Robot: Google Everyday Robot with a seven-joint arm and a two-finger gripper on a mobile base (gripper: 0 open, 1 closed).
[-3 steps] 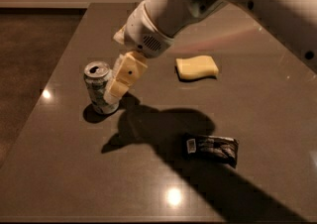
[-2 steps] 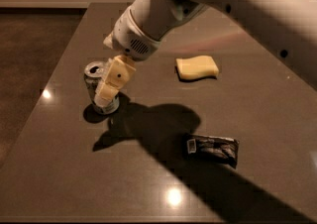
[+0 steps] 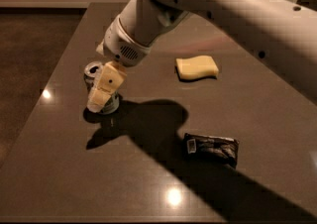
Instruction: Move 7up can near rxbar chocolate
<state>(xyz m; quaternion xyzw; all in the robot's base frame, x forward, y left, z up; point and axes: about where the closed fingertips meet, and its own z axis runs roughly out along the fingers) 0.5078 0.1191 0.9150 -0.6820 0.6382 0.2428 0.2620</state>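
claw: the claw (image 3: 103,91) is low over the left part of the table and overlaps the can's near side. It is apart, not clamped on the can.
can: the can (image 3: 92,70) stands upright on the table near the left edge. Only its top and a bit of its base show past the claw.
black bar: the black bar (image 3: 212,147) lies flat, right of centre toward the near edge, well apart from the can.
edges: the table (image 3: 148,193) has its left edge close by the can, with floor (image 3: 29,44) beyond. A strip of bare top lies between the bar and the near edge.
open room: bare tabletop runs from can to bar, crossed only by the arm's shadow. There is also bare top left of the bar and in front of it.
other things: a yellow block (image 3: 197,67) lies flat further back, right of the can, well apart from the bar and off the straight line between can and bar.
arm: the arm (image 3: 223,5) comes in from the upper right and slopes down to the claw.
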